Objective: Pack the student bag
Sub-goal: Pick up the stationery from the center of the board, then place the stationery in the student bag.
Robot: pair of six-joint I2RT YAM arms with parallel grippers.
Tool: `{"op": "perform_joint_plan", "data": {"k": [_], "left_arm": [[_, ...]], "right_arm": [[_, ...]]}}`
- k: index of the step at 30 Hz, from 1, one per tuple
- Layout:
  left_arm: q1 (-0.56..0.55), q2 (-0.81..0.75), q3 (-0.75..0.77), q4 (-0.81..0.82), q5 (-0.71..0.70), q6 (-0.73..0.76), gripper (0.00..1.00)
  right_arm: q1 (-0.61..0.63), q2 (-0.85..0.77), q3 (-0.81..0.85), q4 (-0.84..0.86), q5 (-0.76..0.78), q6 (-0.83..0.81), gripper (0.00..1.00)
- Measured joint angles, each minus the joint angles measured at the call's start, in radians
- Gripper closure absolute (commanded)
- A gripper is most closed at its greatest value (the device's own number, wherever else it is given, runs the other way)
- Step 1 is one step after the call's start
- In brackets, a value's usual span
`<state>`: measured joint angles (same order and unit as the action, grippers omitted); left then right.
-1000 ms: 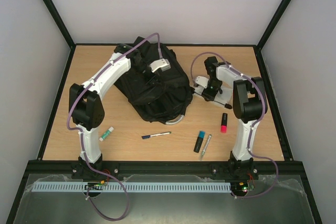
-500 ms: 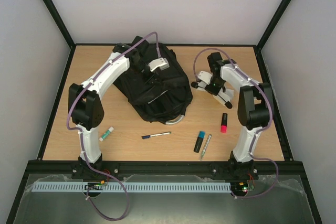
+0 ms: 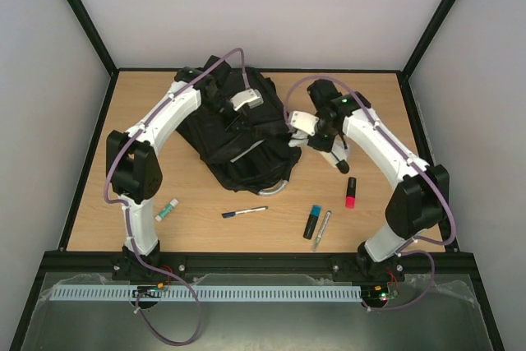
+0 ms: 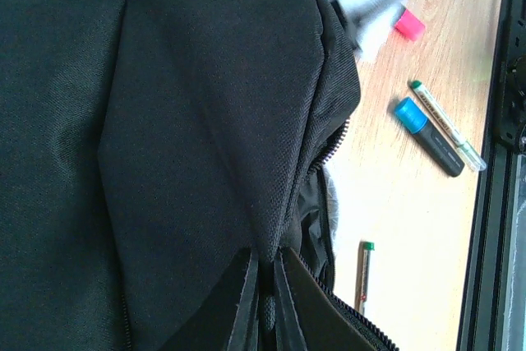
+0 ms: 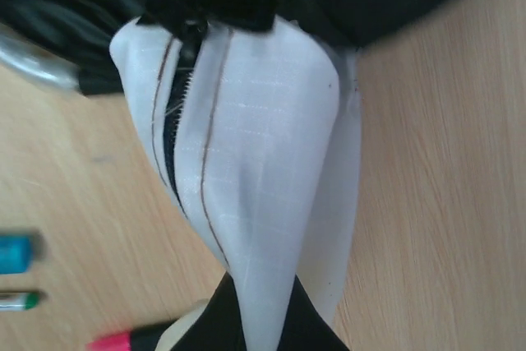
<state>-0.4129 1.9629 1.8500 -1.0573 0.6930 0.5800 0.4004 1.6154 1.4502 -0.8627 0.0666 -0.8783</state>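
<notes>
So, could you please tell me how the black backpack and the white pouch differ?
The backpack is black and far larger; the pouch is white with thin dark stripes. The backpack's fabric is pinched by the left gripper, the pouch by the right gripper. Both are soft fabric with zips.

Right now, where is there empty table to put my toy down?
Bare wood lies between the green-capped stick and the pen, along the near edge, and in the far right corner past the right gripper holding the white pouch. It is crowded around the student bag and by the blue highlighter and pink highlighter.
</notes>
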Motion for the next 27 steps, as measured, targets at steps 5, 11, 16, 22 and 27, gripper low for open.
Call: {"op": "perform_joint_plan", "data": {"k": [5, 11, 16, 22, 27], "left_arm": [[0.002, 0.000, 0.002, 0.000, 0.004, -0.008, 0.93], [0.005, 0.000, 0.021, -0.009, 0.010, -0.011, 0.93], [0.016, 0.010, 0.070, -0.061, 0.042, 0.008, 0.93], [0.033, 0.061, 0.194, -0.168, 0.088, 0.046, 0.94], [0.044, 0.063, 0.207, -0.202, 0.104, 0.060, 0.95]], "right_arm": [[0.147, -0.027, 0.045, -0.055, -0.045, -0.012, 0.99], [0.285, -0.033, 0.055, -0.036, -0.070, -0.043, 0.99], [0.371, -0.033, -0.004, 0.091, -0.040, -0.101, 0.99], [0.427, 0.005, -0.042, 0.310, 0.002, -0.167, 0.99], [0.430, 0.097, -0.042, 0.501, 0.056, -0.219, 0.99]]}}
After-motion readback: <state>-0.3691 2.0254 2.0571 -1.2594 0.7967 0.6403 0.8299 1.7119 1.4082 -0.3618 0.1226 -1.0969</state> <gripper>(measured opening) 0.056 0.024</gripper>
